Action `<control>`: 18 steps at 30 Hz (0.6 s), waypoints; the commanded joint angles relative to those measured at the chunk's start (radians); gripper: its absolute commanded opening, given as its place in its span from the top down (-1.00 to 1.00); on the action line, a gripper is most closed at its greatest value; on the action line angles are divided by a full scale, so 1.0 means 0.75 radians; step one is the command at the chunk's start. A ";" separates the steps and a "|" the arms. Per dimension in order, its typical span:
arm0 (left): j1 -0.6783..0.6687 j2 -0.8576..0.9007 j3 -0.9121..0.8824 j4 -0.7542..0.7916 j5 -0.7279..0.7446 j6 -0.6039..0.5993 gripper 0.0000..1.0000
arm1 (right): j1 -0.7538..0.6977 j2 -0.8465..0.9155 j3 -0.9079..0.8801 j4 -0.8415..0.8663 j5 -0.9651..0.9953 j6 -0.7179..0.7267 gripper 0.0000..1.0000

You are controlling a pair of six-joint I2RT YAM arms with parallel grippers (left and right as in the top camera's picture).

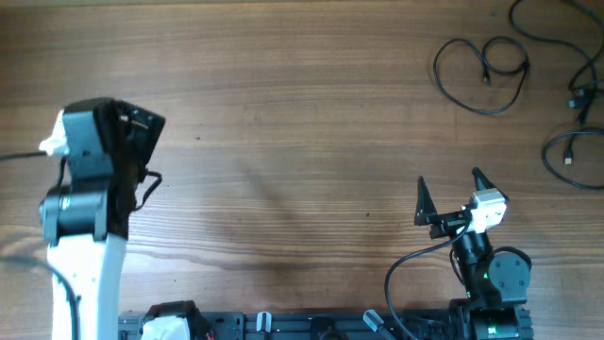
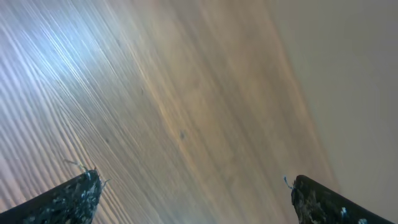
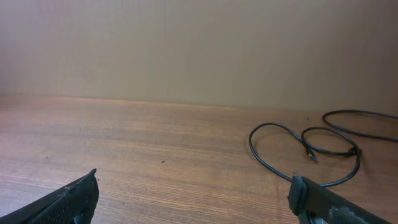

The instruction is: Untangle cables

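Thin black cables lie at the table's far right. One looped cable (image 1: 451, 88) with a small plug end lies nearest, another cable (image 1: 551, 36) runs along the top right corner, and a third cable (image 1: 550, 158) curls at the right edge. My right gripper (image 1: 451, 185) stands open and empty, short of the looped cable (image 3: 257, 155), which lies ahead and to the right in the right wrist view. That gripper (image 3: 196, 183) has bare wood between its fingers. My left gripper (image 1: 137, 127) is far off at the left; in the left wrist view the gripper (image 2: 194, 182) is open over bare wood.
The wooden table (image 1: 283, 113) spreads between the two arms. The arm bases and a black rail (image 1: 311, 326) run along the front edge. A thicker black wire (image 1: 401, 269) loops from the right arm's base. A plain wall (image 3: 199, 50) stands behind the table.
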 commanded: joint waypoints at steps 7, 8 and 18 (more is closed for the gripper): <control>0.004 -0.359 -0.135 0.372 -0.149 0.394 -1.00 | 0.004 -0.019 -0.003 0.004 0.019 0.021 -0.99; 0.004 -0.402 -0.192 0.479 -0.119 0.471 -1.00 | 0.005 -0.019 -0.003 0.004 0.019 0.021 -0.99; -0.005 -0.691 -0.780 1.193 0.090 0.807 -1.00 | 0.005 -0.019 -0.003 0.004 0.019 0.021 -1.00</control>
